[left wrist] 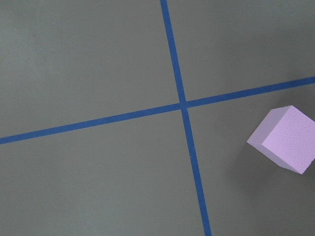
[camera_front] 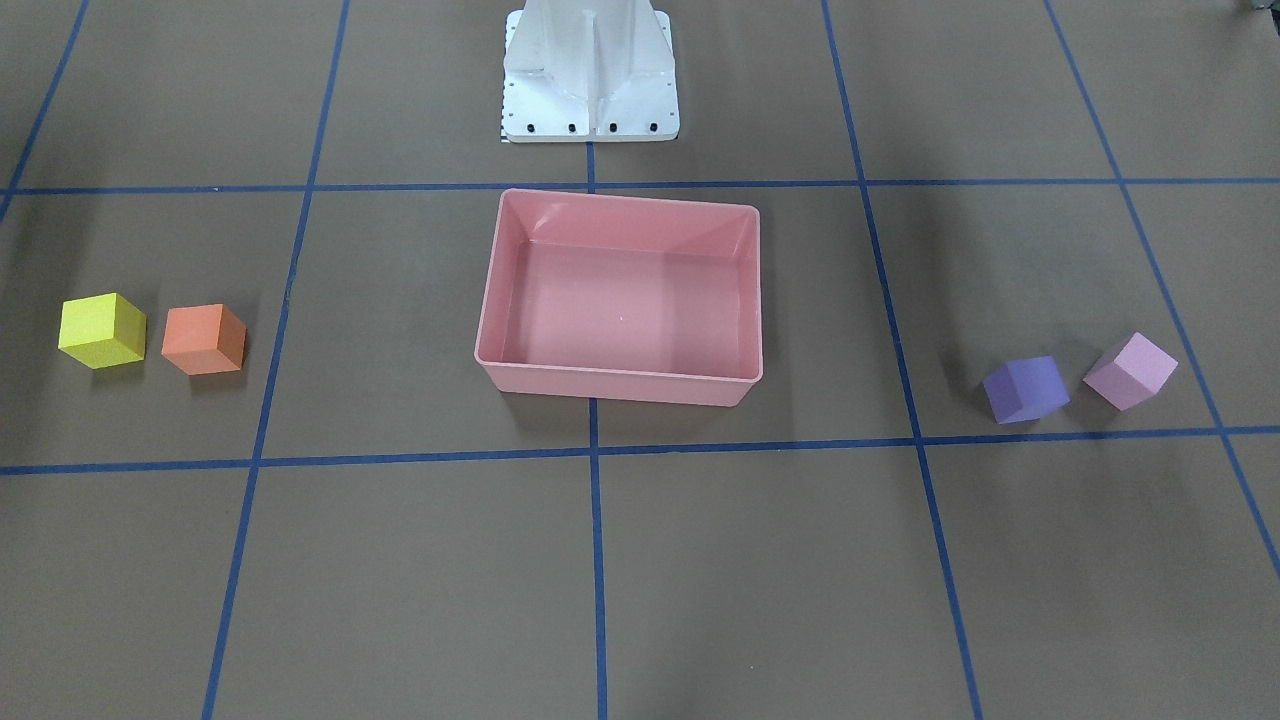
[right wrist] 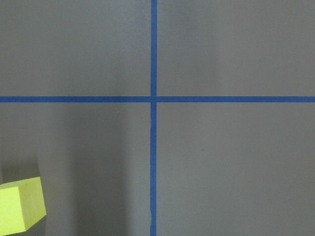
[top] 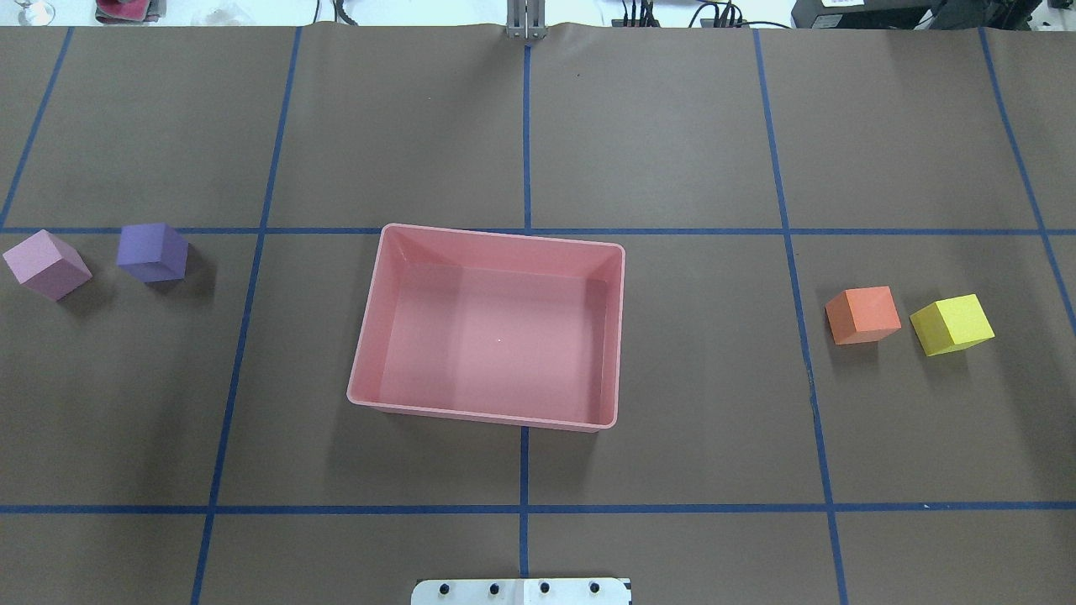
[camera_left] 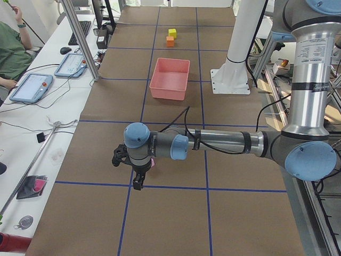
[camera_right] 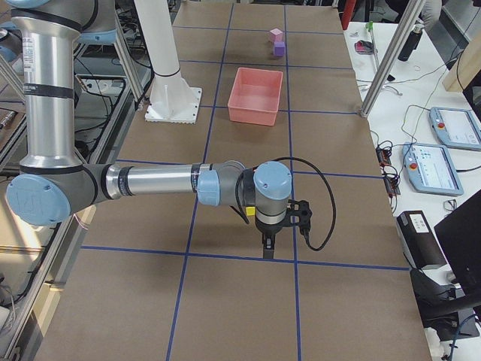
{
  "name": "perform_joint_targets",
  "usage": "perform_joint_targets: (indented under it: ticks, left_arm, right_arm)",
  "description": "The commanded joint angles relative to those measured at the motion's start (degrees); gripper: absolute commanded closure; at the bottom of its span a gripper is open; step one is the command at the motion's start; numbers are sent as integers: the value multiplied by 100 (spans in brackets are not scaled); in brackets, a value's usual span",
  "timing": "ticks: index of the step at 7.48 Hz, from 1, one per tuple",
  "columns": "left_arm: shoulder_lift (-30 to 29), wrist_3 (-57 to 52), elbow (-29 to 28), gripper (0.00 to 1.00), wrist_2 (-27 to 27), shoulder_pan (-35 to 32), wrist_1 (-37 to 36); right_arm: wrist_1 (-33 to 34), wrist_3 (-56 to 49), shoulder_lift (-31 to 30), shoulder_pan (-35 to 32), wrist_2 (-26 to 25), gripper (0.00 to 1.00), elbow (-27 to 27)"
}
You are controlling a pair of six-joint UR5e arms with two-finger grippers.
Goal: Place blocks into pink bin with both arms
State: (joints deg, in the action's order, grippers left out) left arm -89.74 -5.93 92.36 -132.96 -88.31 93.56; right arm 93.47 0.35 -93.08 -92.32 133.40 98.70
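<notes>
The pink bin (camera_front: 615,382) sits empty at the table's middle; it also shows from overhead (top: 479,416). The yellow block (top: 952,324) and orange block (top: 862,314) lie side by side on the robot's right. The purple block (top: 152,251) and light pink block (top: 46,265) lie on its left. The left gripper (camera_left: 138,184) hangs above the table by the light pink block (left wrist: 284,146). The right gripper (camera_right: 268,244) hangs by the yellow block (right wrist: 19,205). Both grippers show only in the side views, so I cannot tell whether they are open or shut.
Blue tape lines (top: 525,508) grid the brown table. The white robot base (camera_front: 590,80) stands behind the bin. Metal posts (camera_left: 80,37) and a desk with tablets (camera_left: 33,87) line the operators' side, where a person sits.
</notes>
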Motion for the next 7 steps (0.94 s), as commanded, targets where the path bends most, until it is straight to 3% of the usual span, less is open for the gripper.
perform_joint_targets:
  ticks: [1,7]
  left_arm:
    - [9,-39,-25,0,-46,-2,30]
    - [-201,396,97,0,-10,33,257]
  right_arm:
    - [-5,0,-8,3,2,0,0]
    - [-57,0,26,3,-15,0,9]
